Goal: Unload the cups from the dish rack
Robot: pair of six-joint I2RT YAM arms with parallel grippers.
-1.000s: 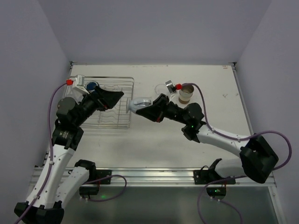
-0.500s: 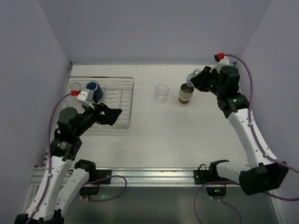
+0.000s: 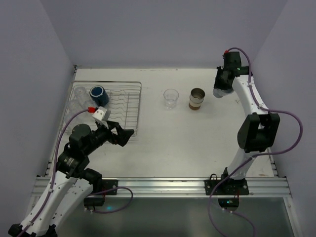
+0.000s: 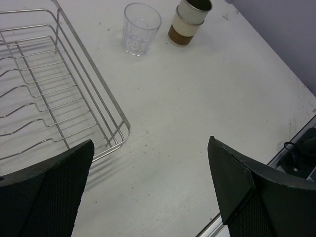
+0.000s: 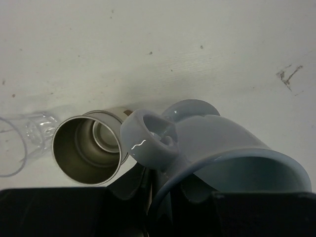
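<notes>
The silver wire dish rack (image 3: 129, 98) stands at the left; it also shows in the left wrist view (image 4: 59, 98). A dark blue mug (image 3: 98, 93) and a clear tumbler (image 3: 77, 96) are in its far end. A clear tumbler (image 3: 171, 98) and a brown-tan cup (image 3: 197, 98) stand upright on the table. My right gripper (image 3: 222, 85) is shut on the rim of a pale blue cup (image 5: 222, 143), tilted, just right of the brown-tan cup (image 5: 89, 148). My left gripper (image 3: 123, 136) is open and empty, above the table by the rack's near right corner.
White table (image 3: 197, 143) with walls at the back and both sides. A metal rail (image 3: 163, 185) runs along the near edge. In the left wrist view the clear tumbler (image 4: 140, 28) and the brown-tan cup (image 4: 190, 22) stand far ahead of my fingers (image 4: 247, 197).
My right arm swung from beside the rack to the far right, carrying the pale blue cup past the brown-tan cup. My left arm drew back from the rack toward the near edge.
</notes>
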